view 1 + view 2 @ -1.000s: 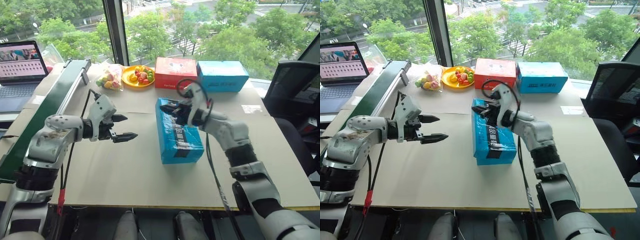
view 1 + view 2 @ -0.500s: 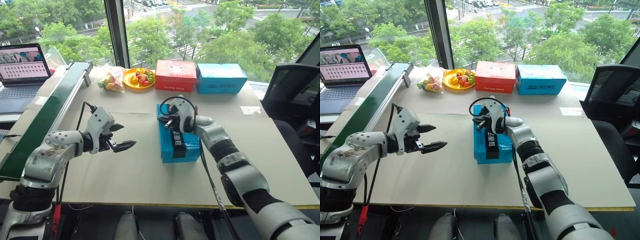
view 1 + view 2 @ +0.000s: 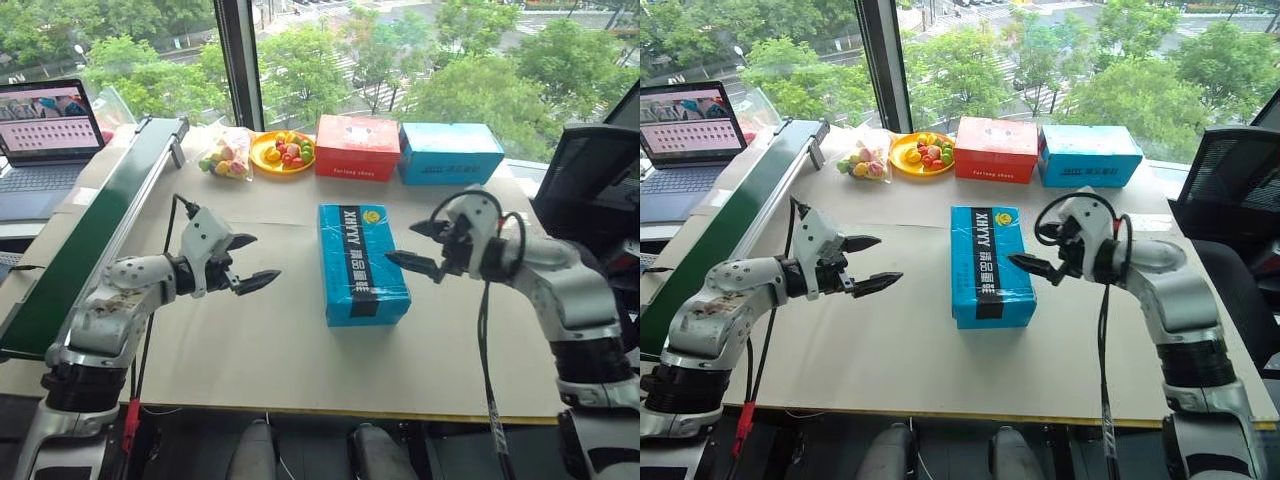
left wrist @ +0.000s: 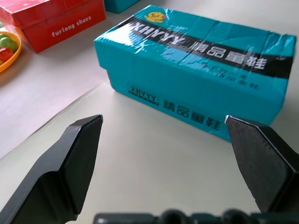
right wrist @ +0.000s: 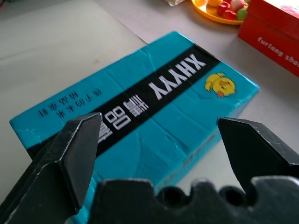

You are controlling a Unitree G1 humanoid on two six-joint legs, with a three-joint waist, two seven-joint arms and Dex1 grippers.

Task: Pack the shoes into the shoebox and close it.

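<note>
The shoebox lies shut on the middle of the table, bright blue, with a black lettered band and a yellow logo on its lid. The shoes are hidden. My left gripper hovers open to the left of the box, pointing at its side, with a gap of bare table between. Just off the box's right side my right gripper is open and holds nothing. The left wrist view shows the shoebox beyond its spread fingers. In the right wrist view the lid lies close below its own.
At the back of the table stand a red box, a plainer blue box, a yellow plate of fruit and a bag of sweets. A green conveyor and a laptop are at left, a black chair at right.
My right gripper has come off the shoebox lid, swung out to the right and opened. The left gripper has stayed put and open. The camera view has shifted slightly.
</note>
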